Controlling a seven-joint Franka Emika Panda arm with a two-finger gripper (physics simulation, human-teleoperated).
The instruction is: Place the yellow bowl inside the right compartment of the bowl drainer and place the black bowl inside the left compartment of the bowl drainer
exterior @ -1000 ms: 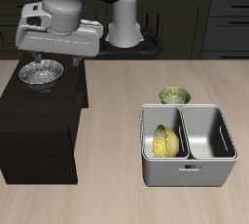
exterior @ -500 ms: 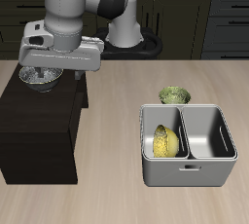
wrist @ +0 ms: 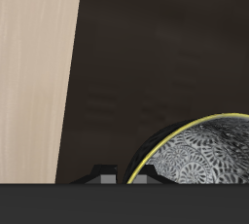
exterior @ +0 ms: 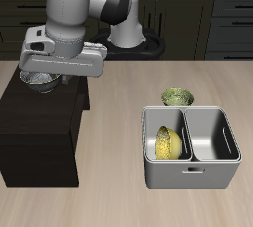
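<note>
Since half a second ago the arm has sunk a little lower over the dark cabinet (exterior: 40, 132), so its broad grey wrist block now covers more of the black bowl (exterior: 38, 79), most of which still shows beneath the block in the exterior view. The gripper (exterior: 44, 73) itself is mostly hidden there behind that block, with a finger showing just right of the bowl, and the wrist view shows only small grey bits at the frame's edge, so I cannot tell whether the fingers are apart or closed, nor whether they touch the bowl. The wrist view cuts the black bowl (wrist: 199, 155) off, showing only part of its patterned inside and thin rim against the dark cabinet top. The yellow bowl (exterior: 166, 144) lies tilted on edge in one well of the bowl drainer (exterior: 193, 174), unchanged; the other well is bare. A small olive-green bowl (exterior: 176, 97) sits on the table just behind the drainer.
</note>
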